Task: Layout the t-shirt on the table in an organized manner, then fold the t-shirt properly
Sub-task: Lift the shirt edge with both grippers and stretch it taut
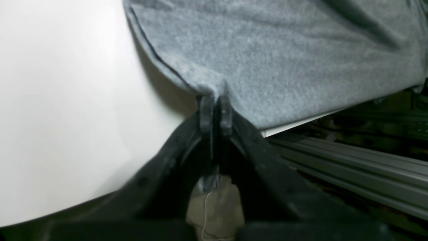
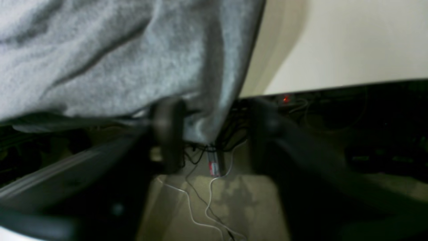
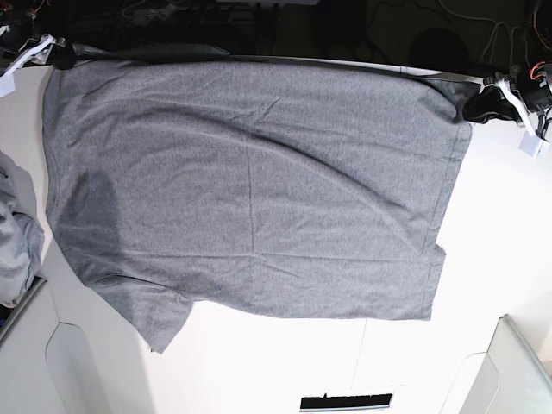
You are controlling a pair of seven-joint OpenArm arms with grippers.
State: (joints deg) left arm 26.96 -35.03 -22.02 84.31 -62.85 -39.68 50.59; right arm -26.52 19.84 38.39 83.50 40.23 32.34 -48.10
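The grey t-shirt [image 3: 250, 181] lies spread over the white table [image 3: 500, 224], its far edge reaching the table's back rim and one sleeve at the near left. My left gripper [image 1: 215, 112] is shut on a far corner of the t-shirt [image 1: 284, 57], at the back right in the base view [image 3: 473, 108]. My right gripper [image 2: 215, 130] is at the back left corner [image 3: 62, 53]. Its fingers [image 2: 167, 134] stand apart, with a hanging corner of the t-shirt [image 2: 204, 127] between them, blurred.
Another grey cloth [image 3: 13, 233] lies at the table's left edge. White bins stand at the near left [image 3: 34, 354] and near right [image 3: 517, 362]. Beyond the back rim are a metal rail [image 1: 351, 157] and loose cables [image 2: 200, 204].
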